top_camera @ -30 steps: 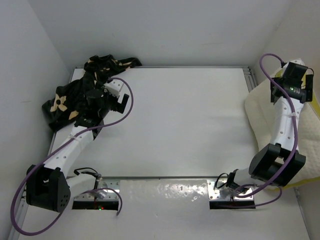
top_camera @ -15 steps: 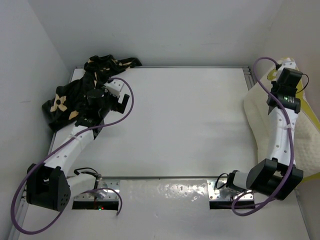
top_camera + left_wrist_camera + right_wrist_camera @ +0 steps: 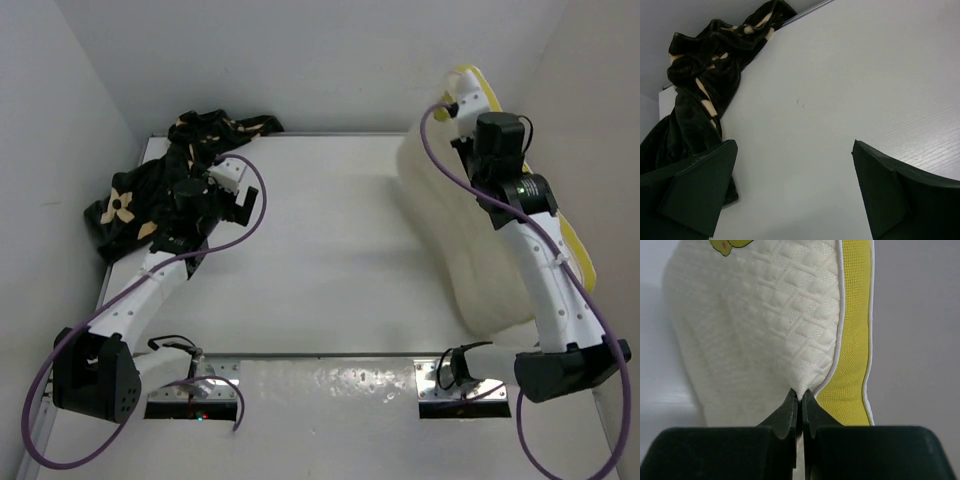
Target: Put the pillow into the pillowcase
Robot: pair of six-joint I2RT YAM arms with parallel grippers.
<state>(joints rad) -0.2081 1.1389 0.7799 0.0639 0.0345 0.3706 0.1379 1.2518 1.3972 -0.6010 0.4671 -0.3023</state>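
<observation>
Right gripper [image 3: 801,401]: pinched tight on the pillow [image 3: 455,230] corner, holding it raised.
Left gripper [image 3: 795,150]: spread wide, empty, beside the pillowcase [image 3: 140,195].
Advice: carry slowly; the thin pinch could slip.

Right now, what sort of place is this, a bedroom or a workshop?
Most likely a robotics lab test cell: a white table walled in by plain white panels, a left arm and a right arm bolted at its near edge, and a pillow and a pillowcase as props.

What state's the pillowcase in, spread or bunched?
Bunched: the pillowcase lies crumpled in a heap, far left; its opening cannot be told.
</observation>
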